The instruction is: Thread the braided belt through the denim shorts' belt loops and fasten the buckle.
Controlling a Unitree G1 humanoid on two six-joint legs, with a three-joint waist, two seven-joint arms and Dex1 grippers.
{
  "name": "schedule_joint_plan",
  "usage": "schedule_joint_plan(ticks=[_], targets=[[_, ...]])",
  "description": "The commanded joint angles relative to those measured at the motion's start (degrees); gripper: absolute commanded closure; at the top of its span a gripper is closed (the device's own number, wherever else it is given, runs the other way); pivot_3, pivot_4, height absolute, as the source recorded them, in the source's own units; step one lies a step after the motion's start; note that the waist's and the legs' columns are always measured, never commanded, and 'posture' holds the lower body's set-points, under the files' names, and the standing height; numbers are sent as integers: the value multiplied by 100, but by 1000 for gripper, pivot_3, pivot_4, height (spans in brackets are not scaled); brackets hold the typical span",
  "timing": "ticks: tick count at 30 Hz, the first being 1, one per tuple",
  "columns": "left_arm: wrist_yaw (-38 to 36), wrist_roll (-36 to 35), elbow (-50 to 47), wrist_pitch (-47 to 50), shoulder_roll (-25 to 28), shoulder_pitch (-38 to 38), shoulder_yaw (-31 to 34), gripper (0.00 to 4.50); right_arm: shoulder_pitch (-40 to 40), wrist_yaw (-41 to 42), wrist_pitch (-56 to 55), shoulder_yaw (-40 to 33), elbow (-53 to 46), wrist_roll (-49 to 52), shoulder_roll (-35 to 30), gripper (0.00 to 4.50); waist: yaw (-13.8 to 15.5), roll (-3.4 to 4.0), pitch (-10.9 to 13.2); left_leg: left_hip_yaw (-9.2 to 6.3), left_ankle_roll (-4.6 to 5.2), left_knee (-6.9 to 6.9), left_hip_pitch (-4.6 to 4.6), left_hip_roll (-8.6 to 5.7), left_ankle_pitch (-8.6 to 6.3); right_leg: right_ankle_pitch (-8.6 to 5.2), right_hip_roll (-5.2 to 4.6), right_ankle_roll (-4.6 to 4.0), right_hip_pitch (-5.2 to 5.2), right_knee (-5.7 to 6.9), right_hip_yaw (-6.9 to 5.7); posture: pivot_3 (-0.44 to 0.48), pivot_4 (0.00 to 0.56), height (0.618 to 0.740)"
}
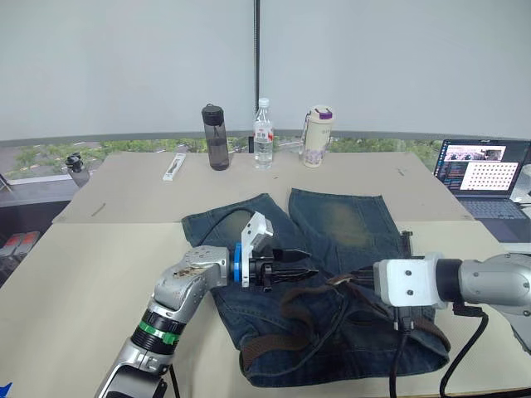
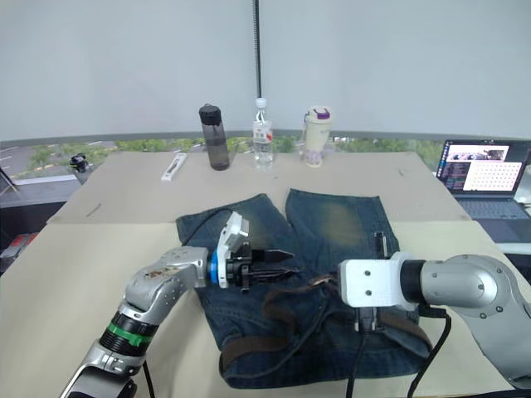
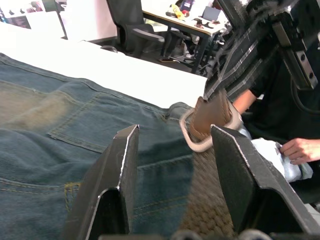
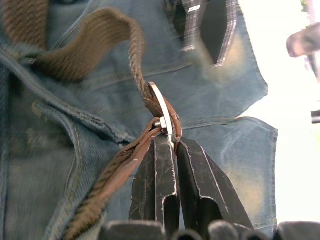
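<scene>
The denim shorts lie flat on the table, waistband toward the robot and both legs pointing to 12 o'clock. The braided belt runs along the waistband at the near edge, looping up over the fabric toward the middle of the shorts.

The right hand comes in from 3 o'clock, its fingers pressed together on the buckle, pinching the silver frame where the brown strap meets it. The buckle is lifted just above the denim, with the strap curving away from it in an arch.

The left hand reaches in from 9 o'clock over the middle of the shorts, its fingers spread apart and holding nothing. Seen from the left wrist, the buckle sits just beyond these fingertips, between them.

At 12 o'clock on the far table stand a dark bottle, a clear water bottle and a pale tumbler. A laptop sits open at 2 o'clock.
</scene>
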Motion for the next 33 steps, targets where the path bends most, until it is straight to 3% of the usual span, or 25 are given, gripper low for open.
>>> schedule_joint_plan(ticks=[1, 14, 23, 26, 30, 32, 33], targets=[[-128, 178, -341, -291, -83, 12, -384, 2109, -85, -206, 626, -461, -269, 356, 134, 4500, 3, 0, 0, 0, 0, 0, 0, 0, 0, 0, 0, -1, 0, 0, 0, 0, 150, 740], [-306, 616, -279, -648, 263, 115, -668, 2109, -571, -764, 2155, -160, -565, 727, 341, 4500, -19, 5, -3, -2, 0, 0, -1, 1, 0, 0, 1, -3, -3, 1, 1, 0, 150, 740], [333, 882, -218, -680, -105, -1, -560, 2109, -923, -714, 2238, 158, -540, 895, 338, 4500, -10, 5, -3, -2, 0, 1, -4, 1, 0, 0, 0, -2, -3, 0, 1, 0, 150, 740], [422, 950, -168, -733, -131, 13, -552, 2894, -868, -736, 2150, 207, -446, 856, 356, 4500, -17, 5, -3, -3, 0, 0, -2, 1, 0, 0, 2, -2, -4, 2, 1, 0, 150, 740], [518, 1030, -75, -739, -142, -14, -532, 4287, -821, -773, 2327, 178, -394, 983, 412, 4500, -22, 5, -3, -3, 0, 0, -3, 1, 0, 0, 1, -2, -4, 1, 1, 0, 150, 740], [563, 1048, -48, -724, -158, -58, -511, 4451, -801, -897, 2590, 74, -414, 1123, 527, 4500, -16, 5, -2, -3, 0, 0, -2, 1, 0, 0, 1, -2, -3, 2, 1, 0, 150, 740], [561, 1052, -41, -706, -155, -74, -507, 4483, -767, -1006, 2895, -81, -466, 1279, 634, 4126, -13, 3, -1, -3, 0, 0, -3, 1, 0, 0, 1, -2, -3, 1, 1, 0, 150, 740]])
